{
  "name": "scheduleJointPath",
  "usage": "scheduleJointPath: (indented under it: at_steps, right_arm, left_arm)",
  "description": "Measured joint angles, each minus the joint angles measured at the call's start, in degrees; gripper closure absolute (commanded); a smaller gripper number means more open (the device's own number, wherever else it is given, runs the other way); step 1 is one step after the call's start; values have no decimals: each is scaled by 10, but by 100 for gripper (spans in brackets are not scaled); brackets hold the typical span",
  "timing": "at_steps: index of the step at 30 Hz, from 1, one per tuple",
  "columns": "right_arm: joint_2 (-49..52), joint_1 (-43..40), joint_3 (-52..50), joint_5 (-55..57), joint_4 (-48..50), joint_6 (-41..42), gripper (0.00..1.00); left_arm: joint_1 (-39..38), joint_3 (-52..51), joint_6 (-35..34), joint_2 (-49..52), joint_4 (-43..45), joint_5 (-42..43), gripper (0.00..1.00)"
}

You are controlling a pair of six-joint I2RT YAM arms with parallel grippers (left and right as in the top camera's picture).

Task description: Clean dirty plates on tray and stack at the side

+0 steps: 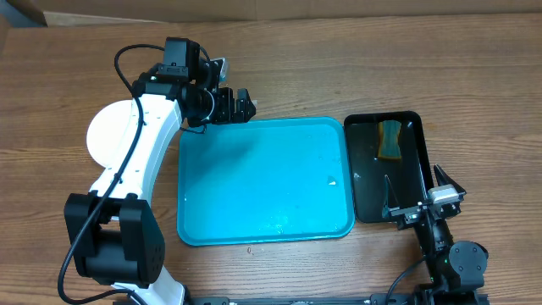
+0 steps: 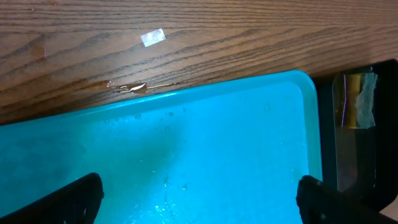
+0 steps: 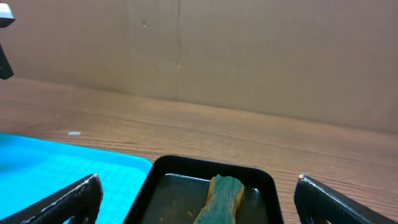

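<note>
We list: tray (image 1: 262,182), wet; plates (image 1: 106,135) left of it, white showing; left claw (image 1: 235,106) open at its far-left corner; right claw (image 1: 421,196) open, right of it.

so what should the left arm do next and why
Probably draw the left claw back to rest: it hangs open and empty over the tray's far corner, no plate is on the tray, a white plate lies beside it, and the sponge lies in the black tray.
</note>
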Motion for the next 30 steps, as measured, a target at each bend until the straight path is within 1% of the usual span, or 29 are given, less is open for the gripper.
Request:
scheduleJointPath:
  at_steps: [24,27,30]
  right_arm:
    - [0,0,0,0,0,-3,0]
    - [0,0,0,0,0,-3,0]
    - [0,0,0,0,0,-3,0]
  left_arm:
    - [0,0,0,-4,0,0,0]
    - [0,0,0,-28,0,-1,0]
    - [0,-1,0,-98,0,-2,0]
